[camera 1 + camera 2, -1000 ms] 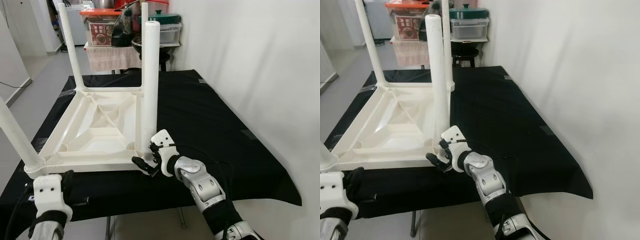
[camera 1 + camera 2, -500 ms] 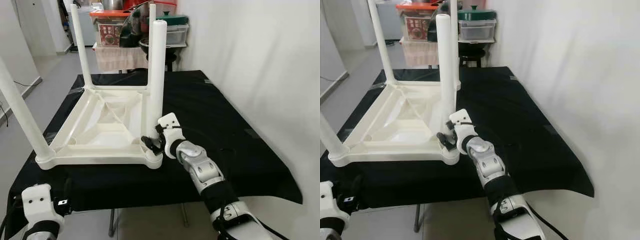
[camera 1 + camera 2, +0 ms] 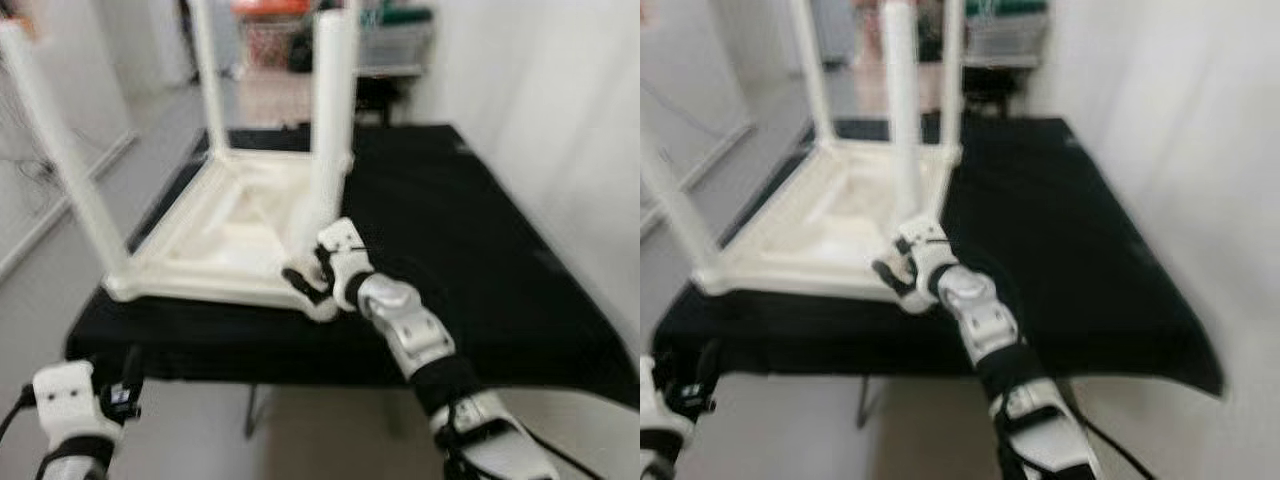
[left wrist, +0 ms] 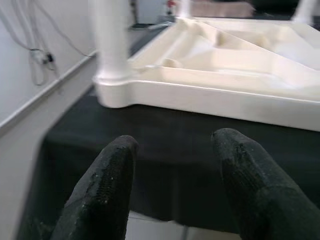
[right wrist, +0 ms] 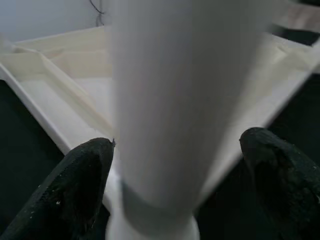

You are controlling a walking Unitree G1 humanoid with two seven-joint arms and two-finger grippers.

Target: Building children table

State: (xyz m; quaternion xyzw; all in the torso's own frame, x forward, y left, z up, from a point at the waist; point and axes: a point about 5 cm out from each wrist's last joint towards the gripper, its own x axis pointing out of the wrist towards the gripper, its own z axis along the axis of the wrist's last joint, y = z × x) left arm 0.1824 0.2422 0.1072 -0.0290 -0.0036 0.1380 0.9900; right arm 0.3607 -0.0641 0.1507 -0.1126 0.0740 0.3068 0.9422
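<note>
A white children's table (image 3: 240, 215) lies upside down on a black-covered worktable (image 3: 480, 250), its legs pointing up. My right gripper (image 3: 305, 280) is at the foot of the near-right leg (image 3: 328, 130). In the right wrist view that leg (image 5: 185, 100) stands between the two fingers (image 5: 75, 185), which are open on either side of it. My left gripper (image 3: 125, 385) hangs open beside the worktable's near-left edge. In the left wrist view its fingers (image 4: 105, 185) face the near-left leg (image 4: 111, 40) and the tabletop's rim (image 4: 225, 97), apart from both.
A white wall (image 3: 560, 120) runs along the right side of the worktable. Stacked boxes and containers (image 3: 300, 30) stand blurred behind the far end. Bare floor (image 3: 60, 240) lies to the left, with cables by the wall (image 4: 35, 55).
The head views have pulled back and blurred, so the camera moved. My right gripper stays at the foot of the near-right leg. My left gripper now sits slightly higher, clear of the worktable's edge.
</note>
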